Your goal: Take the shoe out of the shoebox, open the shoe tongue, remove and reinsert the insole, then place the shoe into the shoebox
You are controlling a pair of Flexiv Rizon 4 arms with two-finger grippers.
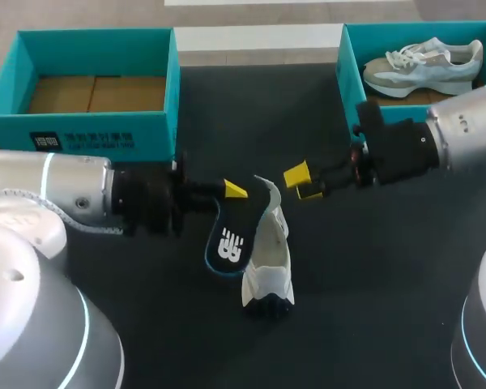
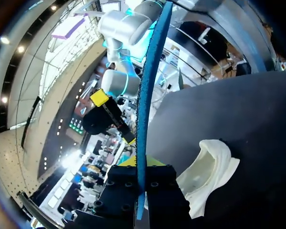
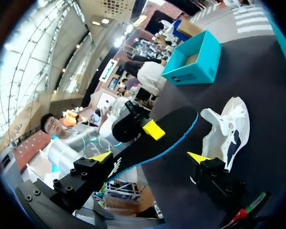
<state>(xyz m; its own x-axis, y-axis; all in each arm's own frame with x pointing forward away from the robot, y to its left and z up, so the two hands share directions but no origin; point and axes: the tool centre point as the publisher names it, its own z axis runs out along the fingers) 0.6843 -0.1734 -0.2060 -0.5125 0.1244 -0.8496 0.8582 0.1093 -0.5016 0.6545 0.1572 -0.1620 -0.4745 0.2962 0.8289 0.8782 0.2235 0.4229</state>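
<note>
Misalignment is likely: the left pincer (image 1: pixel 241 194), clamped on the insole (image 1: pixel 231 239) close beside the white shoe (image 1: pixel 269 271) on the bench (image 1: pixel 373 267), may push the unsecured shoe aside, since the right pincer (image 1: pixel 304 185) hangs apart, gripping nothing.

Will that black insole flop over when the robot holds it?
Probably only a little: pinched near its middle by the left gripper, the insole stands out nearly straight. It looks thin, so it is likely light and bendy.

Right shoebox (image 1: pixel 350 61) partly behind right arm (image 1: pixel 470 121); far side off-frame
</note>
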